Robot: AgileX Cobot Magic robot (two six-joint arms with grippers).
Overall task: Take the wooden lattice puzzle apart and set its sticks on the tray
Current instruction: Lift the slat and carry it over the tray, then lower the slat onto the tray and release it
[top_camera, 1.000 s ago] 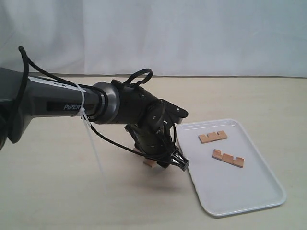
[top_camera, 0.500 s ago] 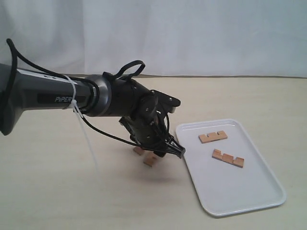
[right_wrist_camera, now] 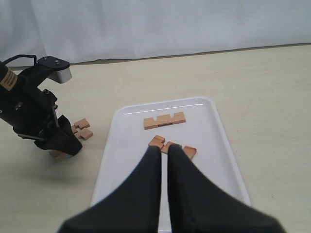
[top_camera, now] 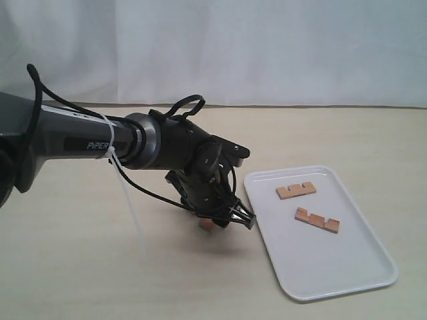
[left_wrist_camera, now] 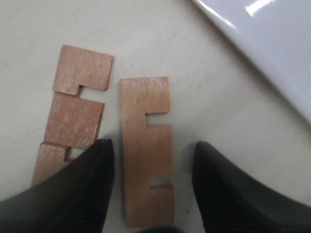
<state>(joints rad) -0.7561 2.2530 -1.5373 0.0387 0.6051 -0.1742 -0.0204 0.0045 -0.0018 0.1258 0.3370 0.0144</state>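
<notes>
The wooden lattice puzzle is apart; only single sticks show. Two notched sticks point(top_camera: 295, 191) point(top_camera: 317, 221) lie on the white tray point(top_camera: 320, 267). Two more lie side by side on the table beside the tray's near-left rim. My left gripper point(left_wrist_camera: 151, 143) is open and low over them, its fingers either side of one stick point(left_wrist_camera: 146, 111) without touching it. The other stick point(left_wrist_camera: 75, 114) lies just outside one finger. In the exterior view my left gripper point(top_camera: 230, 217) hides most of both. My right gripper point(right_wrist_camera: 164, 147) is shut and empty above the tray point(right_wrist_camera: 121, 160).
The tray's left rim point(top_camera: 257, 220) runs close beside the left fingers. Bare beige tabletop point(top_camera: 100, 267) lies left of and in front of the arm. A white curtain point(top_camera: 267, 47) closes the back.
The left gripper has drawn back a little from the tray's rim, lifted, then come down over the loose sticks. The sticks and tray have not moved.
</notes>
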